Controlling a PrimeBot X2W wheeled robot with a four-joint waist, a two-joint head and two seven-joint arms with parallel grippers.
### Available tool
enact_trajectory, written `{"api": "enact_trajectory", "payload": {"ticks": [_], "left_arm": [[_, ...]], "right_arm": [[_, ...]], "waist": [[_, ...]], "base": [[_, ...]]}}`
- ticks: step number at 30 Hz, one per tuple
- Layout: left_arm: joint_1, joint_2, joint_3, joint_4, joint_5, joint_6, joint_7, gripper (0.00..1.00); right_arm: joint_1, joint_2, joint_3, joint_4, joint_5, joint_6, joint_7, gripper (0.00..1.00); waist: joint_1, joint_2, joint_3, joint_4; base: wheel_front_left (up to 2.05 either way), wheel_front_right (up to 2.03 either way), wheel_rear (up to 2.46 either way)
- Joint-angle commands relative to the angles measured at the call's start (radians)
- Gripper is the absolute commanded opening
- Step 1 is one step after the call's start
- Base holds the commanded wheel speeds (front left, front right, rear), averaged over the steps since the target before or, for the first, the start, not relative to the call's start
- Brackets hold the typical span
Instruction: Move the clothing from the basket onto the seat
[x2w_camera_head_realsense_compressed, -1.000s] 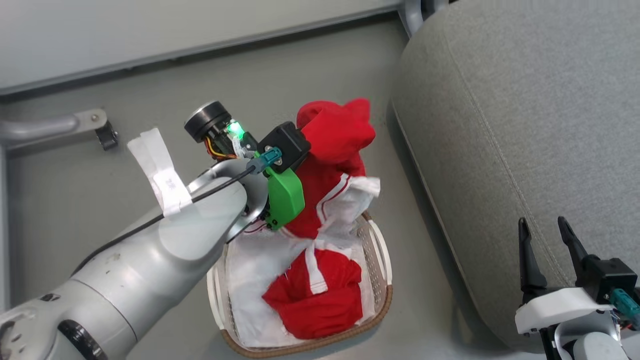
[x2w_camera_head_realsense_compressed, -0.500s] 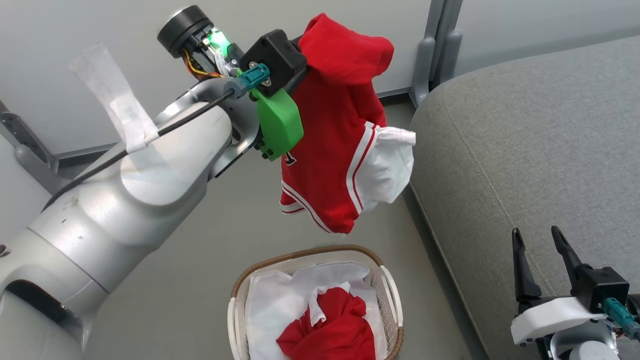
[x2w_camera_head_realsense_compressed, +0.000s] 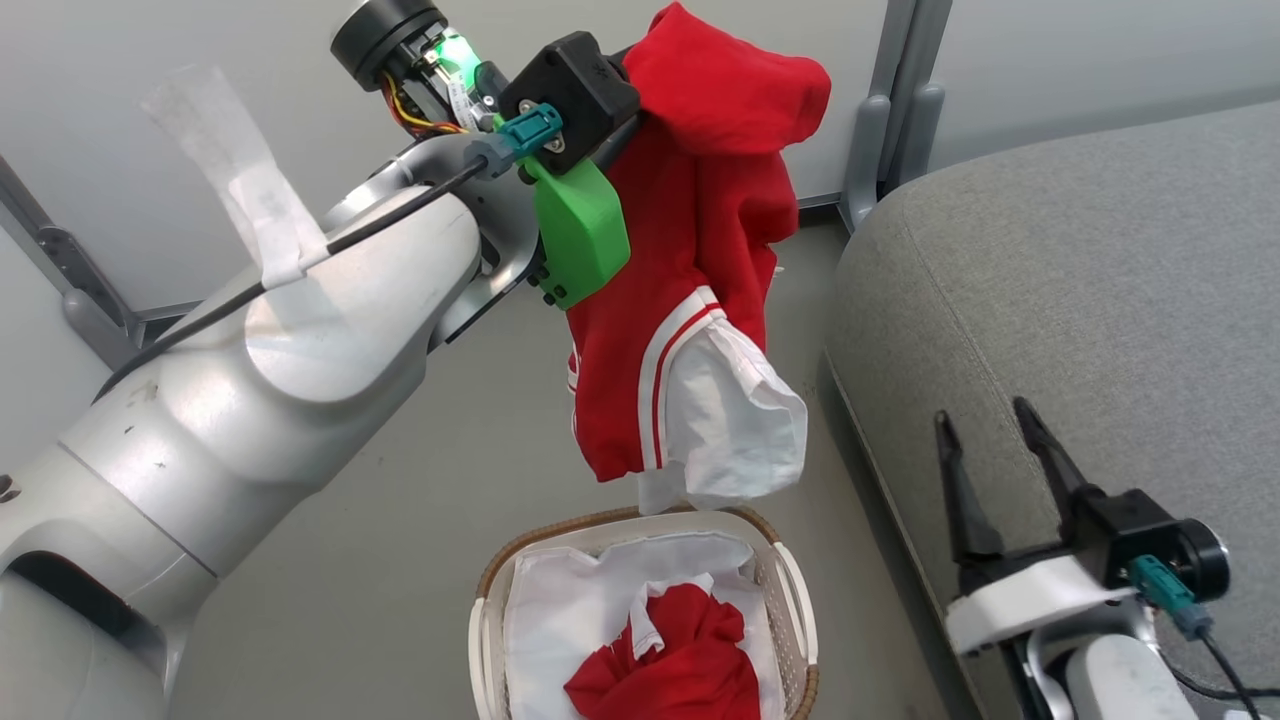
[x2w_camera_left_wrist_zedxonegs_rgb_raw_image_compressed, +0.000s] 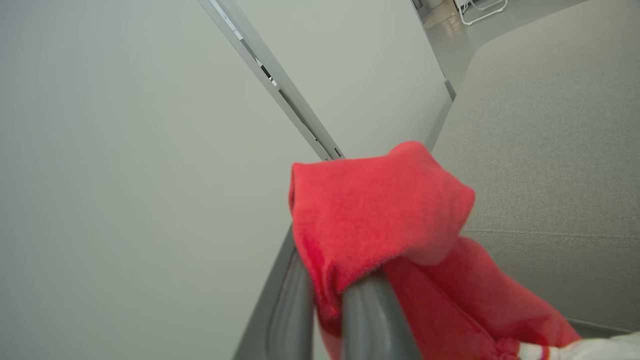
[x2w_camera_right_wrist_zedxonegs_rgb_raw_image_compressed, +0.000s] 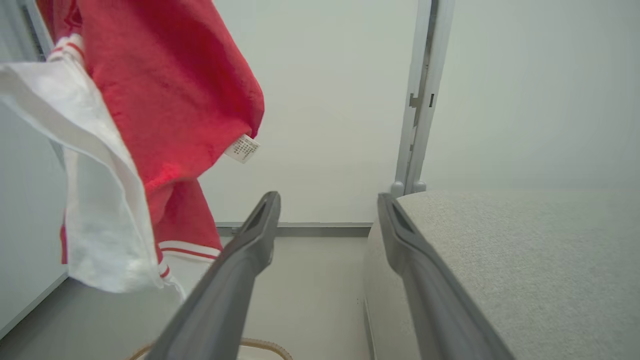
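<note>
My left gripper (x2w_camera_head_realsense_compressed: 632, 100) is raised high and shut on a bright red garment (x2w_camera_head_realsense_compressed: 690, 300), one piece of the clothing, with white trim. It hangs free above the basket (x2w_camera_head_realsense_compressed: 560, 530), its white inner fabric (x2w_camera_head_realsense_compressed: 740, 430) lowest. In the left wrist view the red cloth (x2w_camera_left_wrist_zedxonegs_rgb_raw_image_compressed: 380, 215) drapes over my fingers (x2w_camera_left_wrist_zedxonegs_rgb_raw_image_compressed: 370, 320). A second red garment (x2w_camera_head_realsense_compressed: 680, 660) lies in the basket on the white liner (x2w_camera_head_realsense_compressed: 560, 610). The grey seat (x2w_camera_head_realsense_compressed: 1080, 300) is to the right. My right gripper (x2w_camera_head_realsense_compressed: 985, 420) stands open and empty at the seat's front edge, as the right wrist view (x2w_camera_right_wrist_zedxonegs_rgb_raw_image_compressed: 327, 200) confirms.
A pale wall panel with a grey metal post (x2w_camera_head_realsense_compressed: 900, 100) stands behind the seat's left corner. A grey frame strut (x2w_camera_head_realsense_compressed: 80, 290) runs along the wall at far left. Grey floor (x2w_camera_head_realsense_compressed: 400, 520) lies between basket, wall and seat.
My left gripper has lifted the red garment out of the basket and it now hangs clear above it, slightly nearer the seat. The head camera has tilted up. The right gripper stays open.
</note>
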Motion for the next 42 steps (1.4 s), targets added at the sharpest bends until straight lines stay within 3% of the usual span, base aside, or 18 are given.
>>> {"api": "enact_trajectory", "payload": {"ticks": [1, 8, 16, 22, 33, 42], "left_arm": [[-0.024, -0.004, 0.000, -0.007, -0.007, 0.007, 0.001, 0.00], [-0.035, -0.015, -0.001, -0.018, -0.004, 0.019, -0.004, 0.00], [-0.051, -0.035, -0.004, -0.027, -0.007, 0.021, -0.007, 0.00], [-0.056, -0.046, -0.008, -0.031, -0.011, 0.023, -0.009, 0.00], [-0.066, -0.055, -0.010, -0.044, -0.016, 0.028, -0.016, 0.00], [-0.068, -0.071, -0.018, -0.068, -0.017, 0.032, -0.020, 0.00]], "right_arm": [[-0.023, -0.002, 0.032, -0.007, 0.005, -0.001, -0.005, 1.00], [-0.139, -0.004, 0.231, -0.024, -0.002, -0.001, -0.005, 1.00], [-0.293, -0.003, 0.311, 0.088, -0.120, -0.001, -0.005, 1.00], [-0.385, -0.023, 0.322, 0.161, -0.195, -0.001, -0.005, 1.00], [-0.380, -0.020, 0.223, 0.150, -0.217, -0.001, -0.005, 1.00], [-0.442, -0.053, 0.302, 0.315, -0.138, -0.001, -0.005, 1.00]], "waist": [[0.0001, 0.0000, 0.000, 0.003], [0.0001, 0.0000, 0.002, 0.007], [0.0001, 0.0000, 0.004, 0.011], [0.0001, 0.0000, 0.001, 0.020], [0.0001, 0.0000, -0.003, 0.032], [0.0001, 0.0000, -0.002, 0.052]], "base": [[0.00, 0.00, 0.00], [0.00, 0.00, 0.00], [0.00, 0.00, 0.00], [0.00, 0.00, 0.00], [0.00, 0.00, 0.00], [0.00, 0.00, 0.00]]}}
